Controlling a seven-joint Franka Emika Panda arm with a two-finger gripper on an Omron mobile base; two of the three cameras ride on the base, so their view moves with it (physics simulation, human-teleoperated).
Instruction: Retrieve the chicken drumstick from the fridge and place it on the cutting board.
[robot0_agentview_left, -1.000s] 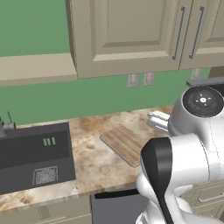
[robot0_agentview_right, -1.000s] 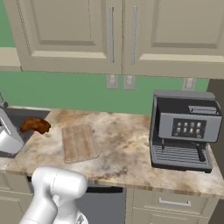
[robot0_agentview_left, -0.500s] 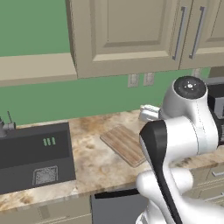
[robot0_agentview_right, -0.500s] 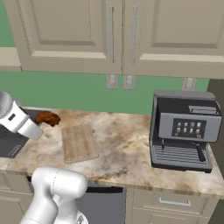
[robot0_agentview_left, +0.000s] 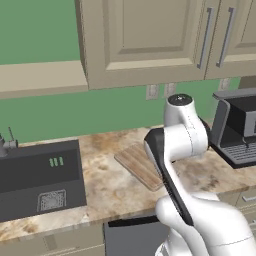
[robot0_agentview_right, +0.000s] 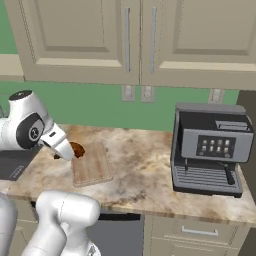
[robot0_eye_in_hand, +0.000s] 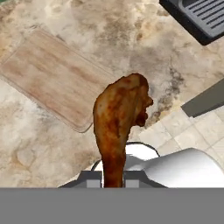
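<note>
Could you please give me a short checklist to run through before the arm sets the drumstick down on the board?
1. Chicken drumstick held in the tool: ok, its narrow end sits between the fingers.
2. Cutting board bare: ok.
3. Drumstick over the board: not ok in the hand view, it hangs beside the board's edge over the counter.
4. Coffee machine apart from the board: ok.
5. Height above the board: cannot tell.
</note>
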